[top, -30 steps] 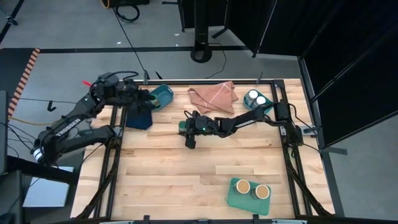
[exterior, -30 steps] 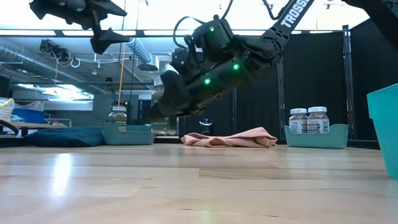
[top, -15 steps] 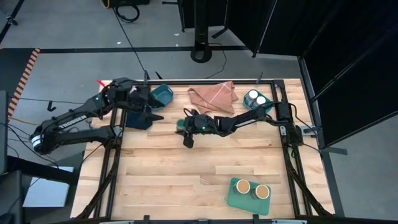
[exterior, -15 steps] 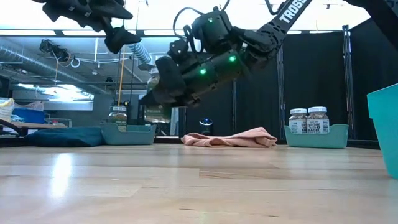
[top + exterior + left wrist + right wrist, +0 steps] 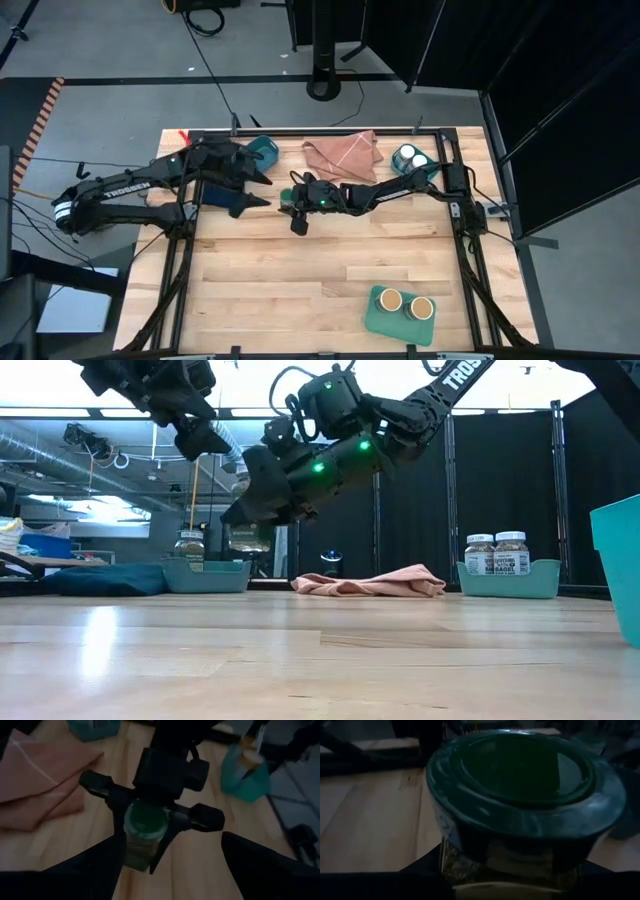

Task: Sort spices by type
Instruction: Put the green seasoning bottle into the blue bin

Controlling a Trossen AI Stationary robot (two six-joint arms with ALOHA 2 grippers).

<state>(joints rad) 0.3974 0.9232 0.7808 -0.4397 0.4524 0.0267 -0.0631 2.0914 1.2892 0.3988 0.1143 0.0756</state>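
My right gripper (image 5: 294, 203) reaches from the table's right to its far middle and is shut on a dark green-lidded spice jar (image 5: 145, 822), which fills the right wrist view (image 5: 525, 780). My left gripper (image 5: 262, 190) stands open just left of it, fingers pointing at the jar, touching nothing. Another jar (image 5: 188, 545) stands in the teal bin (image 5: 264, 152) at the far left. Two white-lidded jars (image 5: 412, 157) stand in a teal bin at the far right. Two tan-topped jars (image 5: 404, 302) stand on a green tray near the front. My right gripper pinches the jar's glass body just below the lid (image 5: 136, 851) between its two fingers (image 5: 167, 831). The fingers come from the table's right, slanting down. The jar hangs roughly upright, lid up, lifted clear of the table (image 5: 245, 540).
A pink cloth (image 5: 342, 153) lies at the far middle between the two bins. A dark blue cloth (image 5: 226, 192) lies under my left arm. Bare wood (image 5: 300, 270) spreads over the table's middle and near left.
My left gripper has swung from over the far-left bin toward the table's right and slightly down, rolling as it went, and now faces the held jar. My right gripper has risen a little with the jar, which stays upright and clear of the table.
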